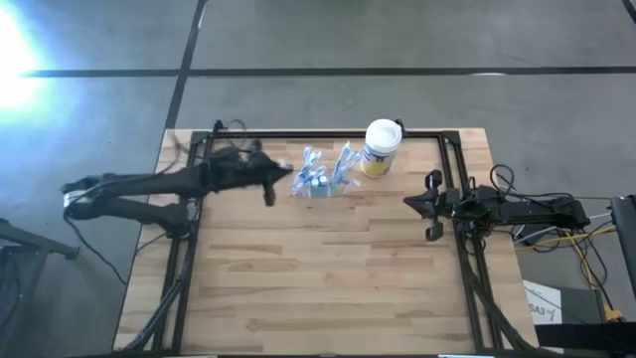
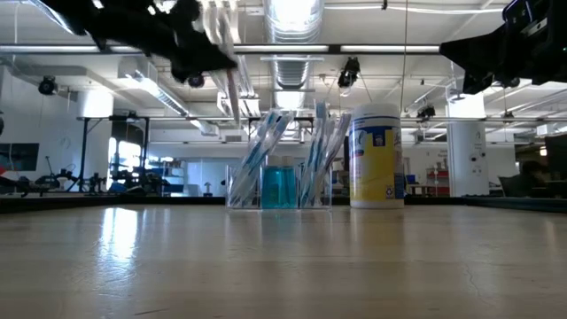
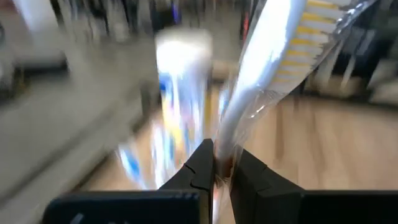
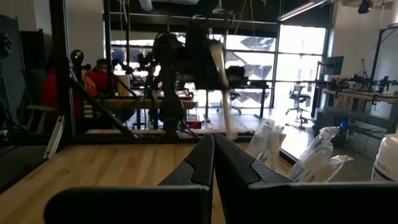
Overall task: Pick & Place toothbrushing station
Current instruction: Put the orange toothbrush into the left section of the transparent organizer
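Observation:
The toothbrushing station [image 1: 320, 185] [image 2: 279, 188], a low clear holder with several wrapped toothbrushes standing slanted in it, rests on its base on the wooden table's far middle. Just left of it, my left gripper [image 1: 286, 179] [image 3: 219, 163] hovers above the table, shut on a wrapped toothbrush [image 3: 273, 68] [image 2: 232, 84] with a white handle and yellow bristles. My right gripper [image 1: 409, 204] [image 4: 213, 148] waits shut at the table's right side, holding nothing. My left gripper pinches the wrapped toothbrush's handle [image 3: 225, 146] between its two fingers, through the clear wrapper. The fingers come about level from the table's left and lie across the brush. The brush stands steeply, its bristle end [image 3: 314, 34] past the fingers, lifted clear of the table.
A white canister with a yellow label [image 1: 381, 147] [image 2: 376, 155] stands just right of the holder. A black frame [image 1: 328, 134] runs along the table's far, left and right sides. Bare wood [image 1: 328, 278] fills the near half.

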Controlling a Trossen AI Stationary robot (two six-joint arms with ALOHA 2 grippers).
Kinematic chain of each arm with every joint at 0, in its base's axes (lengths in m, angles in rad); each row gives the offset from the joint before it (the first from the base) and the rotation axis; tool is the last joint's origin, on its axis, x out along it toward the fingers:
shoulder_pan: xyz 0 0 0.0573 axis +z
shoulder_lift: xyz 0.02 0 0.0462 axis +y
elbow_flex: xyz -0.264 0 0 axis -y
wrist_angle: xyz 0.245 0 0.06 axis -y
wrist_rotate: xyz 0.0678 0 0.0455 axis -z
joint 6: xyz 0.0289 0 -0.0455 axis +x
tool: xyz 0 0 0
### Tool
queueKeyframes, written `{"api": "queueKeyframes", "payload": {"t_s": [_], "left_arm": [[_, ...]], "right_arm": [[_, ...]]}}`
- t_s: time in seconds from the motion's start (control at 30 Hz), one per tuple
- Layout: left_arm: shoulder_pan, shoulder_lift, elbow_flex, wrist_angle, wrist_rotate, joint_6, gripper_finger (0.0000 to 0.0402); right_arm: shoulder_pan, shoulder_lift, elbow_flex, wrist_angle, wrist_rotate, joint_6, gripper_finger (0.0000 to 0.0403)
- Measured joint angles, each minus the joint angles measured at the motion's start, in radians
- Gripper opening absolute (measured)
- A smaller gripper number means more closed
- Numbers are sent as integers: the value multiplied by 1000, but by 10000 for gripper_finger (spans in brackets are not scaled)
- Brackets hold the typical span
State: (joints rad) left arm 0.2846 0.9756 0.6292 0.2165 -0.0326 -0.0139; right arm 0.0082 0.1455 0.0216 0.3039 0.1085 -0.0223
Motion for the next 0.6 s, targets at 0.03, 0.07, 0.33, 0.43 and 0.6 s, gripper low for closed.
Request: {"api": "queueKeyframes", "payload": {"t_s": [0.03, 0.07, 0.33, 0.43, 0.6], "left_arm": [[5, 45, 0, -11, 5, -2, 25], [8, 81, 1, -4, 11, -3, 24], [48, 288, 12, 126, 13, -5, 24], [65, 325, 19, 141, 5, -6, 24], [74, 378, 16, 135, 7, -11, 24]], "right_arm": [[0, 0, 0, 0, 0, 0, 8], [0, 0, 0, 0, 0, 0, 8], [0, 15, 0, 0, 0, -3, 8], [0, 15, 0, -1, 0, 0, 8], [0, 14, 0, 0, -1, 1, 8]]}}
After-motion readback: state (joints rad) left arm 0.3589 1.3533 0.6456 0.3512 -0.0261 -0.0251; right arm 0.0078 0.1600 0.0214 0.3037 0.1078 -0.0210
